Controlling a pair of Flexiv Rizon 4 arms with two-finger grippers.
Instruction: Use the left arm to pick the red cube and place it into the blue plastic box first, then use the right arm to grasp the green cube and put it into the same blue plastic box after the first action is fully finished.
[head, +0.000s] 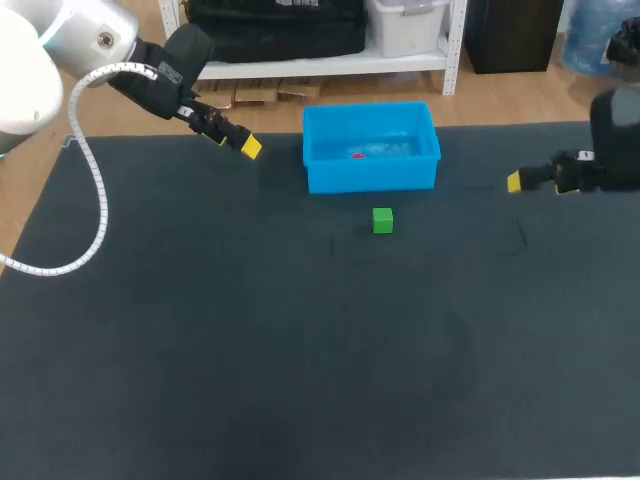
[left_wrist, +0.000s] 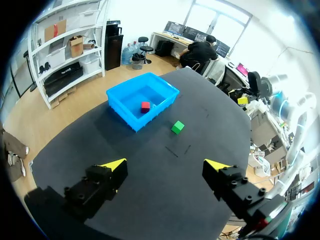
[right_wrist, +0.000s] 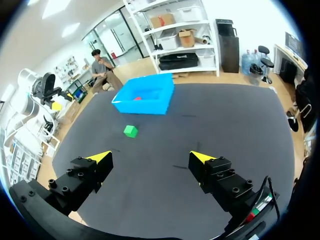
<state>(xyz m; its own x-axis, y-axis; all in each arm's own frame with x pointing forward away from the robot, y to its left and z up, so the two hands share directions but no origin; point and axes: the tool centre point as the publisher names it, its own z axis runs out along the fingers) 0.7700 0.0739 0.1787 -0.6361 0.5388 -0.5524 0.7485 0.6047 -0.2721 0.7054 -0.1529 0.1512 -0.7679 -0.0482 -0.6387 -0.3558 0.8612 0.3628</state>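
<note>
Two cubes show: the red cube (left_wrist: 145, 106) lies on the floor of the blue plastic box (head: 370, 182), and the green cube (head: 382, 220) sits outside it on the dark table (head: 200, 350). In the head view the green cube is at the box's 6 o'clock, near the front wall but not touching it. The box itself stands at the table's 12 o'clock, close to the far edge. At the box's 9 o'clock, apart from it, hangs the left gripper (left_wrist: 166, 166), its yellow-tipped fingers spread wide and empty. In its wrist view the box and both cubes lie well ahead of it. At the box's 3 o'clock, likewise apart from it, hangs the right gripper (right_wrist: 150, 157), fingers spread and holding nothing, with the green cube ahead of it and the box beyond that cube
</note>
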